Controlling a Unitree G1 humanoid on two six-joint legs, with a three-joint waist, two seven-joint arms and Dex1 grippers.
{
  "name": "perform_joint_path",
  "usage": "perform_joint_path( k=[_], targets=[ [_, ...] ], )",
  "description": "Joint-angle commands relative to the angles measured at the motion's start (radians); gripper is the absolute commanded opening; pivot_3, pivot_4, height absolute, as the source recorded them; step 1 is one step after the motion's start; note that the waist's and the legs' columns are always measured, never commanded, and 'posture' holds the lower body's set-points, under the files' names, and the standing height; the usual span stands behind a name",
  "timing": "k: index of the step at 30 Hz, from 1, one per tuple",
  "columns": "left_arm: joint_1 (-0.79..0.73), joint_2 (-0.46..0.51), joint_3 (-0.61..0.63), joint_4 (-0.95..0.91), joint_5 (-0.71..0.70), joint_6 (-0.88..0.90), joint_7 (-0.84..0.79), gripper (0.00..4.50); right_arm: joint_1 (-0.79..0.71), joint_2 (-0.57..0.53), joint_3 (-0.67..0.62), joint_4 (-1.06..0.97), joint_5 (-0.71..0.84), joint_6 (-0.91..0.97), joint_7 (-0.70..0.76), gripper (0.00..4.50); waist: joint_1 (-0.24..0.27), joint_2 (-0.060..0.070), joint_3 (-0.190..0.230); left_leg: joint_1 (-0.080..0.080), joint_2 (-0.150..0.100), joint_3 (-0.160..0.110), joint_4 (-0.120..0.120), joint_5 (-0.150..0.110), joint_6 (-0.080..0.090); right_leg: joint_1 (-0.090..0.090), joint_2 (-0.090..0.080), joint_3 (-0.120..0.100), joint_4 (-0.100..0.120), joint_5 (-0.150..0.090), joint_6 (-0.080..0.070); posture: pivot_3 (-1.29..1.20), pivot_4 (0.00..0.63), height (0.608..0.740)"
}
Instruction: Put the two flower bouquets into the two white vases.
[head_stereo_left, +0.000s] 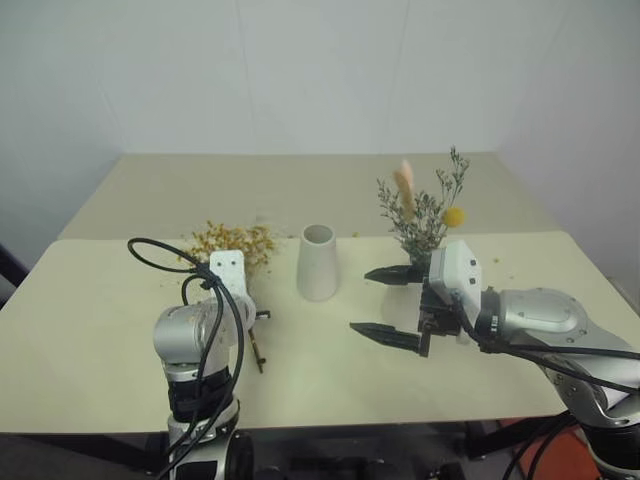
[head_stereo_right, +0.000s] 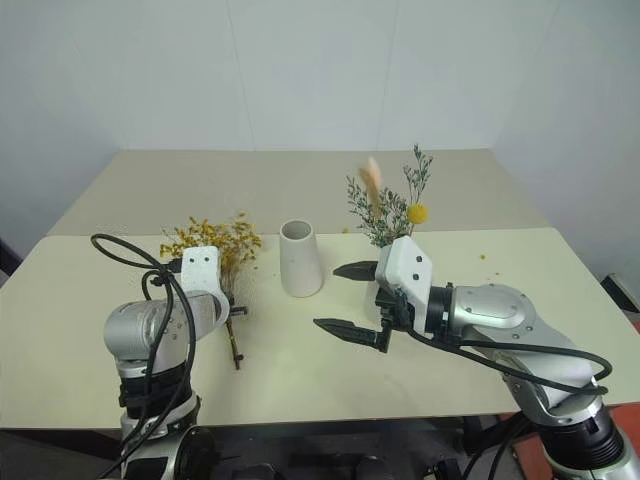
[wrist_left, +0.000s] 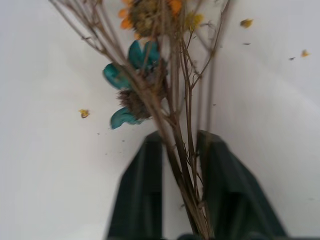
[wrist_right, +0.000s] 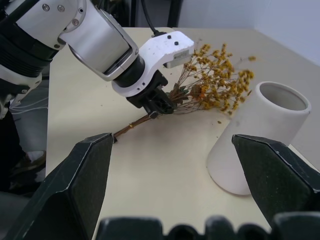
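Spanning the scene, the cream bench (head_stereo_left: 120, 330) carries the tall tapered white vase (head_stereo_left: 318, 262) upright at its centre and, to the right, the grey-green sprig bunch (head_stereo_left: 425, 205) standing upright behind the right end effector (head_stereo_left: 385, 305), whose fingers are spread wide apart and hold nothing. The left end effector (wrist_right: 159, 105) is clamped on the stems of the yellow-orange spray (wrist_right: 215, 80), which lies flat on the bench left of the vase.

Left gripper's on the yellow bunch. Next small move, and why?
Probably lift it. The left gripper is shut on the yellow bouquet's stems, which lie flat on the table. The tall white vase stands empty beside it, so the stems must clear its rim before going in.
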Motion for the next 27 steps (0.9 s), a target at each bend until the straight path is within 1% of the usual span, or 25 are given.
perform_joint_path(
  k=[1, 3, 5, 6, 9, 13, 15, 18, 20, 23, 27],
  targets=[
    [-0.004, 0.023, -0.028, 0.016, 0.028, 0.005, -0.013, 0.01, -0.015, 0.013, -0.019, -0.016, -0.011, -0.012, -0.008, 4.50, 0.000, 0.000, 0.000, 0.000, 0.000, 0.000, 0.000, 0.000, 0.000, 0.000, 0.000, 0.000, 0.000, 0.000, 0.000, 0.00, 0.150, 0.740],
    [-0.001, 0.041, -0.040, 0.020, 0.037, 0.005, -0.021, 0.01, -0.017, 0.020, -0.018, -0.015, -0.017, -0.013, -0.009, 4.50, -0.002, 0.000, 0.000, 0.000, 0.000, 0.000, 0.000, 0.000, 0.000, 0.000, 0.000, 0.000, 0.000, 0.000, 0.000, 0.00, 0.150, 0.740],
    [0.001, 0.089, -0.089, -0.020, 0.046, 0.000, -0.046, 0.01, -0.018, 0.026, -0.019, -0.017, -0.021, -0.011, -0.011, 4.50, -0.004, 0.000, 0.000, 0.001, 0.000, 0.000, 0.000, 0.000, 0.000, 0.000, 0.000, 0.000, 0.001, 0.000, 0.000, 0.00, 0.150, 0.740],
    [0.002, 0.107, -0.103, -0.053, 0.047, -0.037, -0.064, 0.01, -0.016, 0.029, -0.021, -0.019, -0.024, -0.011, -0.013, 4.50, -0.005, 0.000, 0.000, 0.001, 0.000, 0.000, 0.000, 0.000, 0.000, 0.000, 0.000, 0.000, 0.001, 0.000, 0.000, 0.00, 0.150, 0.740],
    [-0.001, 0.149, -0.111, -0.111, 0.071, -0.214, -0.087, 0.01, -0.009, 0.036, -0.027, -0.025, -0.033, -0.011, -0.019, 4.50, -0.003, 0.000, 0.000, 0.000, 0.000, 0.000, 0.000, 0.000, 0.000, -0.001, 0.000, 0.000, 0.000, 0.000, 0.000, 0.00, 0.150, 0.740],
    [-0.062, 0.220, -0.088, -0.074, 0.103, -0.390, -0.118, 0.01, 0.005, 0.043, -0.042, -0.043, -0.039, -0.007, -0.049, 4.50, 0.001, 0.000, 0.000, -0.001, 0.000, 0.000, 0.000, 0.000, -0.001, -0.001, 0.000, 0.000, 0.000, 0.000, 0.000, 0.00, 0.150, 0.740],
    [-0.081, 0.278, -0.087, -0.042, 0.108, -0.544, -0.172, 0.01, 0.015, 0.050, -0.060, -0.062, -0.037, 0.003, -0.083, 4.50, 0.001, 0.000, 0.000, -0.001, 0.000, 0.000, 0.000, 0.000, -0.001, -0.001, 0.000, 0.000, 0.000, 0.000, 0.000, 0.00, 0.150, 0.740],
    [-0.133, 0.304, -0.024, 0.033, 0.050, -0.723, -0.261, 0.01, 0.022, 0.064, -0.089, -0.100, -0.015, 0.035, -0.146, 4.50, 0.002, 0.000, 0.000, -0.001, 0.000, 0.000, 0.000, 0.000, -0.001, -0.002, 0.000, 0.000, 0.000, 0.000, 0.000, 0.00, 0.150, 0.740],
    [-0.185, 0.282, 0.056, 0.115, -0.042, -0.843, -0.341, 0.01, 0.032, 0.078, -0.111, -0.133, 0.014, 0.071, -0.193, 4.50, 0.004, 0.000, 0.000, -0.001, 0.000, 0.000, 0.000, 0.000, -0.001, -0.002, -0.001, 0.000, 0.000, 0.000, 0.000, 0.00, 0.150, 0.740],
    [-0.270, 0.237, 0.137, 0.256, -0.166, -1.019, -0.451, 0.01, 0.065, 0.095, -0.135, -0.187, 0.031, 0.117, -0.264, 4.50, 0.008, 0.000, 0.000, -0.002, 0.000, 0.000, 0.000, 0.000, -0.001, -0.002, -0.001, -0.001, 0.000, 0.000, 0.000, 0.00, 0.150, 0.740],
    [-0.373, 0.166, 0.204, 0.422, -0.348, -1.179, -0.633, 0.01, 0.117, 0.121, -0.156, -0.251, 0.038, 0.152, -0.347, 4.50, 0.010, 0.000, 0.000, -0.003, 0.000, 0.000, 0.000, 0.000, -0.001, -0.001, -0.001, -0.001, -0.001, 0.000, 0.000, 0.00, 0.150, 0.740]
  ],
)
